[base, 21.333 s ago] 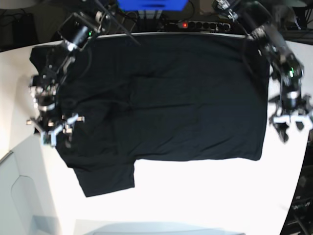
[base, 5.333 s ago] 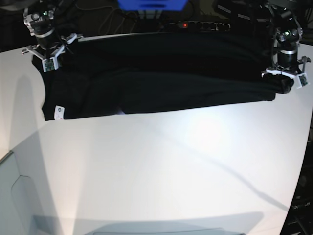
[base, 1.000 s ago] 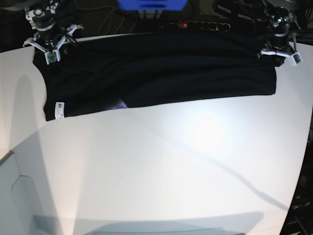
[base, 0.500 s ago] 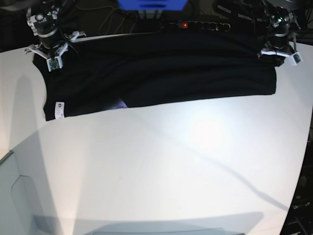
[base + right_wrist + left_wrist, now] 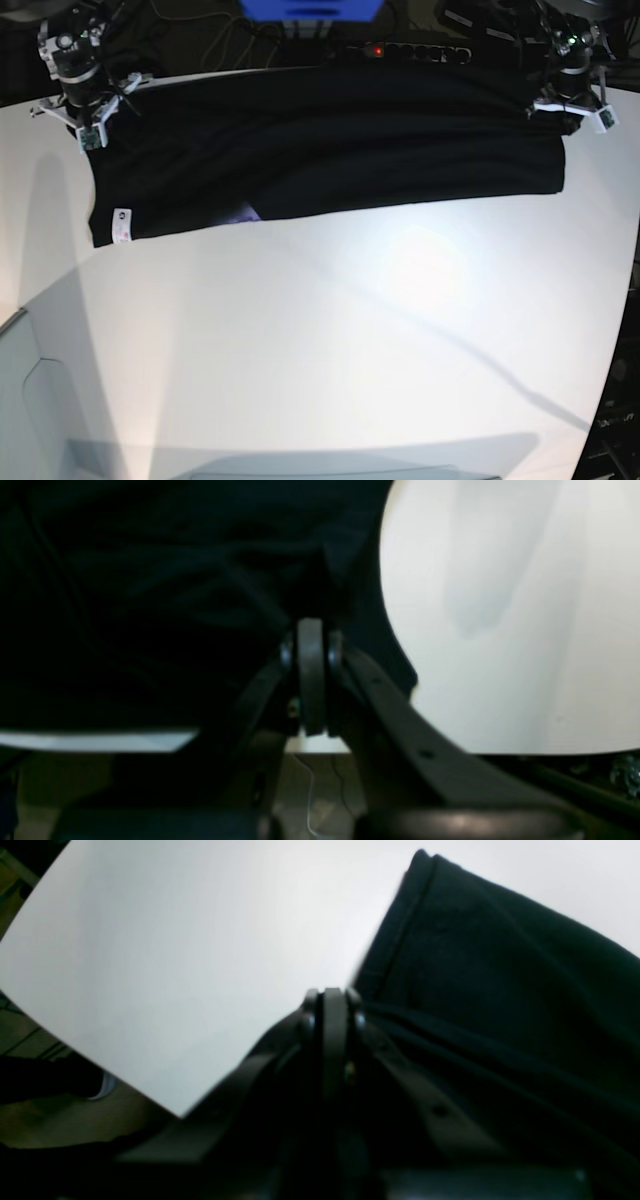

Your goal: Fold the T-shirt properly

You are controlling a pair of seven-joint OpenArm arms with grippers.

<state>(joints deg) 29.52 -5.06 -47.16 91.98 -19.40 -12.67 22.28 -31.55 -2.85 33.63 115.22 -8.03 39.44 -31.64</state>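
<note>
One T-shirt [image 5: 330, 140] lies on one white table [image 5: 330, 340], and two arms work at it, one at each far corner. The shirt is black and folded into a long band along the table's far edge, running from the right gripper [image 5: 82, 112] on the base view's left to the left gripper [image 5: 572, 108] on that view's right. One small white tag [image 5: 121, 226] shows at the band's near left corner; something is printed on it, too small to read. One small patch of purple [image 5: 247, 213] peeks out at the near edge of the band. No other writing can be read anywhere.

Beyond the table's far edge sit one blue box [image 5: 312, 9] and one power strip [image 5: 405, 51] with a red light.

The left arm comes down from the far right corner, its wrist pointing down over the shirt's end. In the left wrist view the left gripper [image 5: 332, 995] has its jaws pressed together — black cloth folds run right up to the tips, and the hemmed corner of the shirt [image 5: 480, 960] lies flat just beyond. The right arm reaches down at the far left corner. In the right wrist view the right gripper [image 5: 311, 630] is likewise closed tight, its tips buried against dark cloth [image 5: 165, 590] near the table's edge — whether cloth is actually pinched there cannot be told.
</note>
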